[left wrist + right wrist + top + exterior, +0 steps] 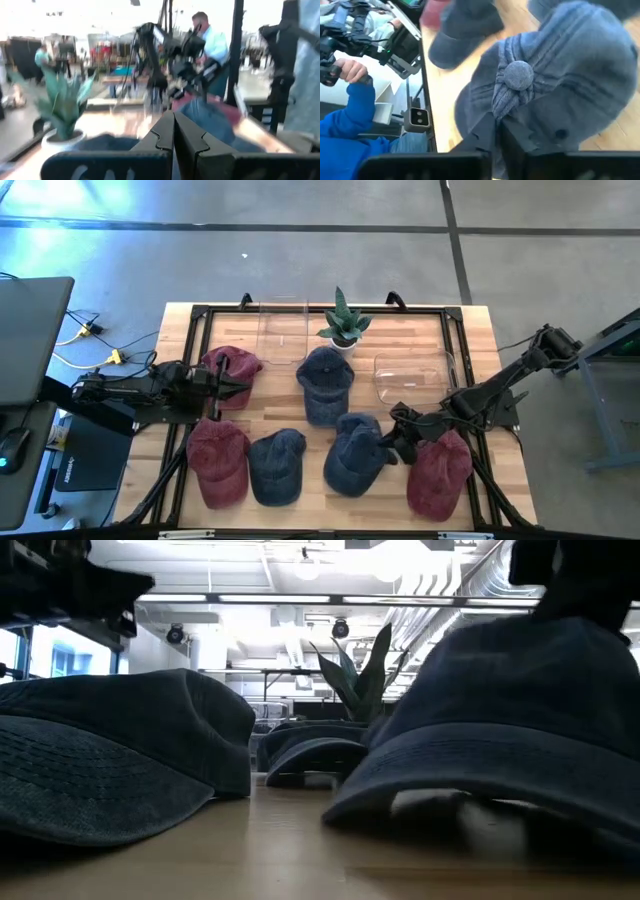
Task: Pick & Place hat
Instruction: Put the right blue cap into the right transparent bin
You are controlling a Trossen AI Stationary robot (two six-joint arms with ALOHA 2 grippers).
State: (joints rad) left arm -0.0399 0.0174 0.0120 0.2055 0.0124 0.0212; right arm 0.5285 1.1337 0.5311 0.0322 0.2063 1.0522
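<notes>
The right pincer [392,442] sits low over the front right part of the surface [470,340], its fingers closed on the crown of a blue hat [355,452]; the right wrist view shows that hat [555,85] bunched up around its top button [519,75], with the dark fingers pressed into the cloth just below it. A maroon hat [438,470] lies just beside the held one, nearer the front right corner. The left pincer [243,387] hangs near the left edge, its fingers drawn together to a point with nothing between them, as the left wrist view [174,131] also shows; its tip is over the brim side of another maroon hat [231,370]. In front of that, along the front edge, lie a third maroon hat [218,460] and a second blue hat [277,465] side by side. A third blue hat [324,383] lies near the middle of the surface, just in front of a small potted plant [343,322] that stands by the back edge. Two clear containers rest on the back half, one [282,330] beside the plant toward the left and one [413,376] toward the right. Beyond the surface, a person's hand [351,70] and blue sleeve [350,125] show in the right wrist view.
</notes>
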